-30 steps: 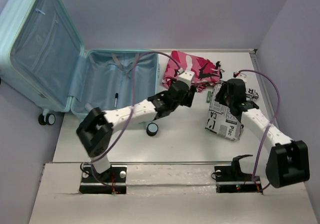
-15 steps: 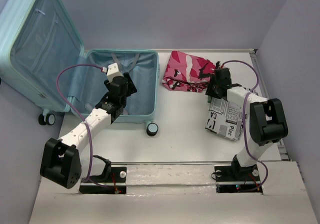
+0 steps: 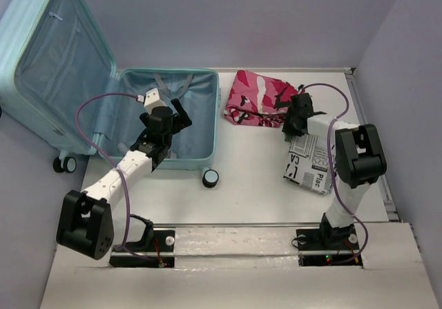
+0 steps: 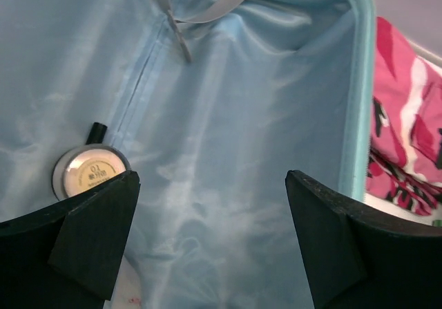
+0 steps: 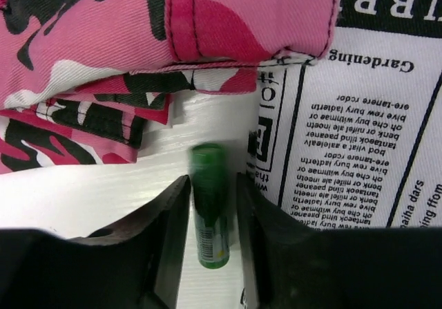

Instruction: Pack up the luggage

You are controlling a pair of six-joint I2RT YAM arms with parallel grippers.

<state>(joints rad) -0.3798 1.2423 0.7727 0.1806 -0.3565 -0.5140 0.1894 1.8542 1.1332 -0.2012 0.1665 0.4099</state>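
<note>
The pale mint-blue luggage (image 3: 55,74) lies open at the left, its lid standing up. My left gripper (image 3: 181,115) hovers over the lined base (image 4: 242,115), open and empty (image 4: 214,216). A round compact (image 4: 88,172) and a black pen tip (image 4: 97,128) lie on the lining by my left finger. My right gripper (image 3: 289,124) is down on the table between the pink cloth and the printed bag. In the right wrist view it (image 5: 209,205) is closing around a small green tube (image 5: 209,205) lying on the white table.
A pink-and-white patterned cloth bundle (image 3: 259,98) lies right of the suitcase and shows in the right wrist view (image 5: 103,60). A newspaper-print bag (image 3: 314,160) sits at the right (image 5: 373,115). A suitcase wheel (image 3: 210,178) sticks out at the front. Walls close in on both sides.
My left arm swung from beside the pink cloth over the suitcase base, and its jaws now stand open. My right gripper moved down to the gap by the pink cloth.
</note>
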